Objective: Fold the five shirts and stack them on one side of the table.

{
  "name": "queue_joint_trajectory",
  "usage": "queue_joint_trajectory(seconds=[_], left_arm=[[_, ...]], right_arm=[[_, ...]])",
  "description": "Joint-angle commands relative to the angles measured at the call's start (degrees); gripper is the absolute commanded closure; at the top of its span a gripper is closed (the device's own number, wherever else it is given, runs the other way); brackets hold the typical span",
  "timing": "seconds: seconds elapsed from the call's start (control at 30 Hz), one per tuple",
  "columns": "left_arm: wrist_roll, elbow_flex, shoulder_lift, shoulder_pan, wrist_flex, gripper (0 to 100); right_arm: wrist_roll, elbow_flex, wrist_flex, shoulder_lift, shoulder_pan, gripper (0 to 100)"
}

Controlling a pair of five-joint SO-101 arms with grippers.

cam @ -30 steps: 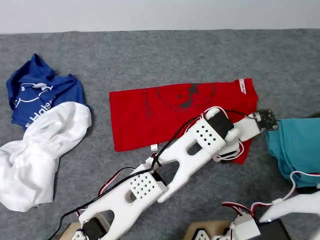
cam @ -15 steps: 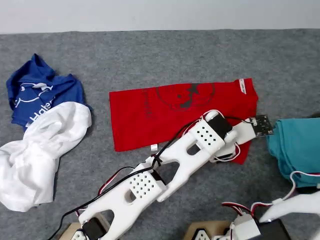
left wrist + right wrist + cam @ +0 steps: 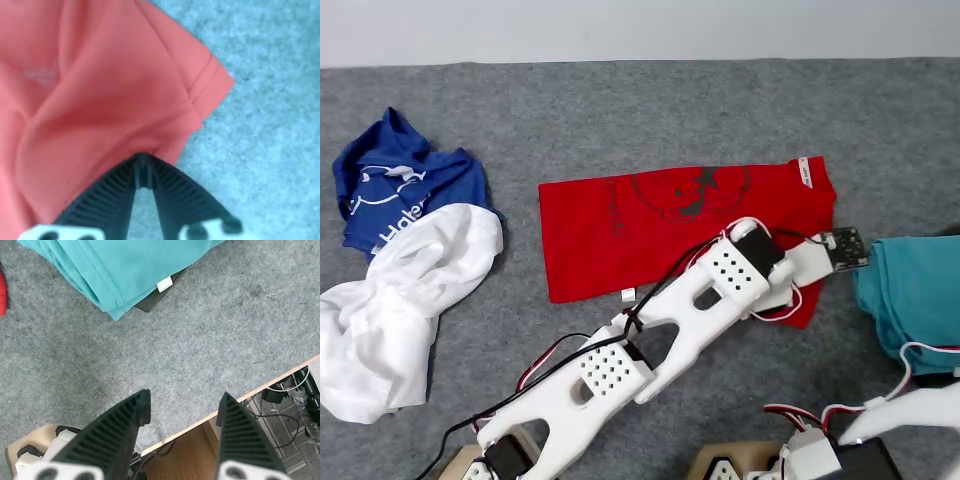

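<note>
A red shirt (image 3: 670, 222) lies half folded in the middle of the grey table. My left arm stretches over its near right corner, and my left gripper (image 3: 142, 169) is shut on a fold of the red shirt (image 3: 100, 100) near a sleeve hem. A folded teal shirt (image 3: 912, 290) lies at the right edge over something dark (image 3: 155, 299); the teal shirt (image 3: 115, 265) is beyond my right gripper (image 3: 182, 410), which stands open over bare table near the front edge. A crumpled blue shirt (image 3: 405, 185) and a white shirt (image 3: 395, 300) lie at the left.
The grey felt table (image 3: 650, 110) has free room along the back and between the red and blue shirts. Its front edge (image 3: 250, 400) runs just under my right gripper, with cables and floor below.
My left arm's wrist shifted slightly to the left, leaving the red shirt's corner in place. The right arm and the other shirts have stayed put.
</note>
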Motion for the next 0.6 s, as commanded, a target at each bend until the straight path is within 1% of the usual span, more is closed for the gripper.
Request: queue_joint_trajectory(seconds=[0.0, 0.1, 0.23, 0.37, 0.47, 0.57], left_arm=[[-0.3, -6.5, -3.1, -0.6, 2.6, 100], [-0.1, -12.3, -2.6, -1.2, 3.8, 100], [0.1, -15.9, -2.8, -1.5, 3.8, 100], [5.2, -17.4, -3.0, -2.8, 3.8, 99], [9.1, -19.9, -3.0, -6.8, 4.8, 90], [16.2, -20.8, -3.2, -12.4, 5.3, 81]], right_arm=[[0.5, -0.4, 2.0, -2.2, 0.6, 76.8], [0.4, -0.4, 2.0, -2.2, 0.5, 76.8], [0.4, -0.4, 2.1, -2.2, 0.4, 76.8], [0.4, -0.4, 2.1, -2.2, 0.4, 76.8], [0.5, -0.4, 2.1, -2.2, 0.4, 76.8], [0.5, -0.4, 2.1, -2.2, 0.3, 76.8]])
